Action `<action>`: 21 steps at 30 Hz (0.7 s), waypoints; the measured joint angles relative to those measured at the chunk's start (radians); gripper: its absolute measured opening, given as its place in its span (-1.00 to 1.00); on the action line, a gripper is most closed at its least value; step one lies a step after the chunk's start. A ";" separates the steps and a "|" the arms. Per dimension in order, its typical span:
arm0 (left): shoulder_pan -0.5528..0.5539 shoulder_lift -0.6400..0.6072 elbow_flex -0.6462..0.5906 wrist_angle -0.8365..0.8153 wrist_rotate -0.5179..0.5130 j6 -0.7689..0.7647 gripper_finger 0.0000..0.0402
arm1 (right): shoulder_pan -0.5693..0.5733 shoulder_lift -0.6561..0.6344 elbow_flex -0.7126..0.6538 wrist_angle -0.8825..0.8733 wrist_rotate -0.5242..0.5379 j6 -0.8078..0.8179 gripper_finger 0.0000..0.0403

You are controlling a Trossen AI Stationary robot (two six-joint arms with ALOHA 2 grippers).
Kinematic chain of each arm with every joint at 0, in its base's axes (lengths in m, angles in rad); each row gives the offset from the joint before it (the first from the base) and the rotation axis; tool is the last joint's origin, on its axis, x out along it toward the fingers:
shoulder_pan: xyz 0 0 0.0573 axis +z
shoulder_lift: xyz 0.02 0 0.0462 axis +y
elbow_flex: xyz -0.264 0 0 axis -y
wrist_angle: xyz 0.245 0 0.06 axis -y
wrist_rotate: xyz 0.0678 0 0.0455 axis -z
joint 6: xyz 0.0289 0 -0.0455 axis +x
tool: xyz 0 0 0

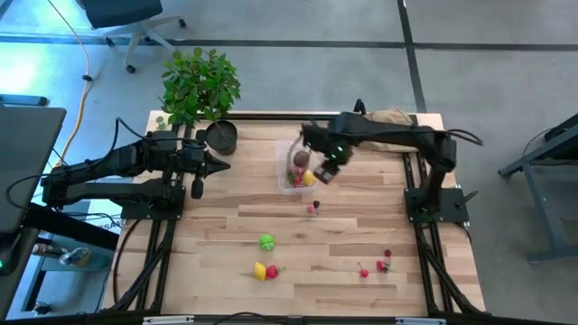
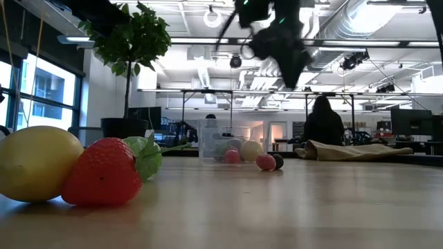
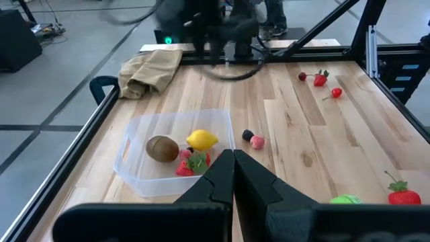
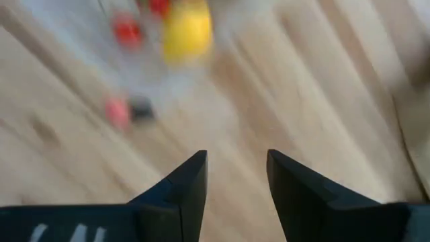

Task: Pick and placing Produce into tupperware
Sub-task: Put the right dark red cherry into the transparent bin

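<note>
Tupperware [image 1: 291, 170] already holding a kiwi [image 3: 162, 148] and lemon [image 3: 201, 140] sits at table twelve o'clock, right gripper [image 4: 235, 176] above its three-o'clock edge, released and empty, so it should swing toward four o'clock for the red fruit [image 1: 312, 208], left gripper [image 3: 234, 176] clenched, waiting.

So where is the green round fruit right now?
In the high view the green round fruit lies on bare table, toward the front, just above the lemon.
</note>
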 joint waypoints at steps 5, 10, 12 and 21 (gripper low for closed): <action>0.000 0.000 0.000 0.000 0.000 0.000 -1.00 | 0.149 -0.089 -0.003 -0.127 0.023 0.120 -0.27; 0.000 0.000 0.000 0.000 0.000 0.000 -1.00 | 0.328 -0.191 -0.006 -0.129 0.071 0.263 -0.27; 0.000 0.000 0.000 0.000 0.000 0.000 -1.00 | 0.404 -0.244 -0.030 -0.118 0.095 0.349 -0.27; 0.000 0.000 0.000 0.000 0.000 0.000 -1.00 | 0.797 -0.515 -0.435 -0.080 0.010 0.826 -0.27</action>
